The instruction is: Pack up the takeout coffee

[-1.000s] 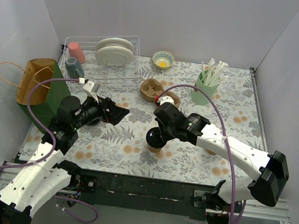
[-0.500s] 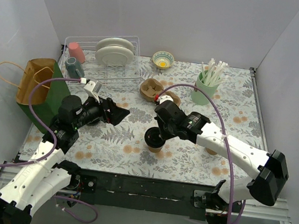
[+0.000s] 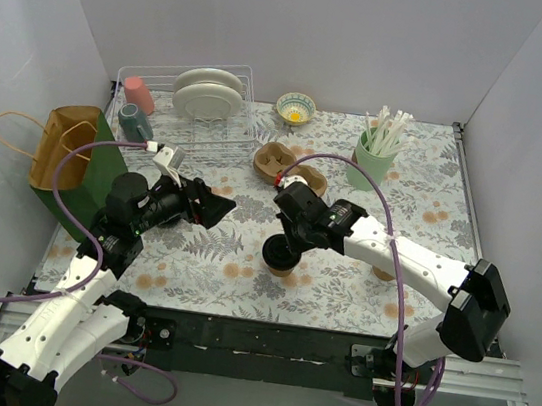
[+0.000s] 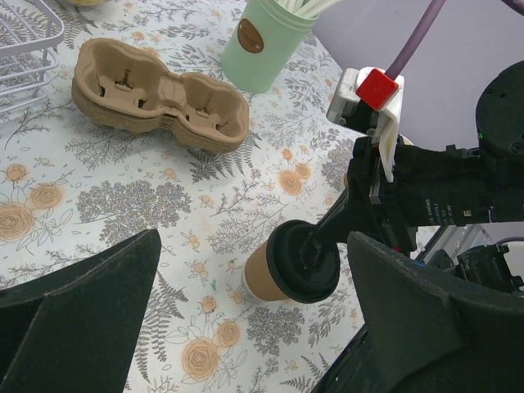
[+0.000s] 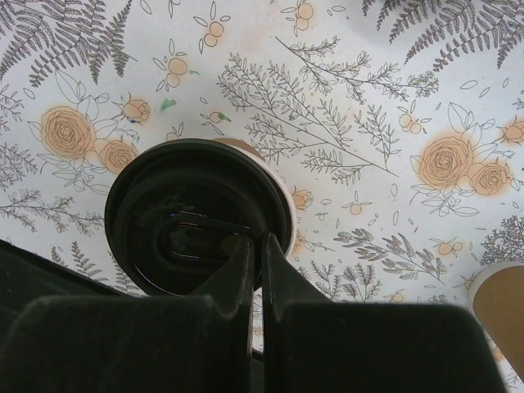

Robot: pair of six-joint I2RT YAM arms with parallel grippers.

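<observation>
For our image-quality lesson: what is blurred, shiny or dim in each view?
Top external: even light, everything sharp. Left wrist: its own fingers are dark, blurred masses; the cup carrier is crisp. Right wrist: the near fingers blur; a glossy sheen shows on the black lid.

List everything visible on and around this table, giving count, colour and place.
takeout coffee: one, brown with black lid, centre
cup carrier: one, brown, behind the coffee
cup of straws: one, pale green, back right
bowl: one, cream and yellow, back centre
dish rack: one, white wire, back left, holding pale plates, pink cup, grey-blue cup
paper bag: one, green with brown inside, left edge
lidless cup: one, tan, right of the coffee
left fingers: two, black, open, left of the coffee
right fingers: two, black, shut, at the coffee's lid
</observation>
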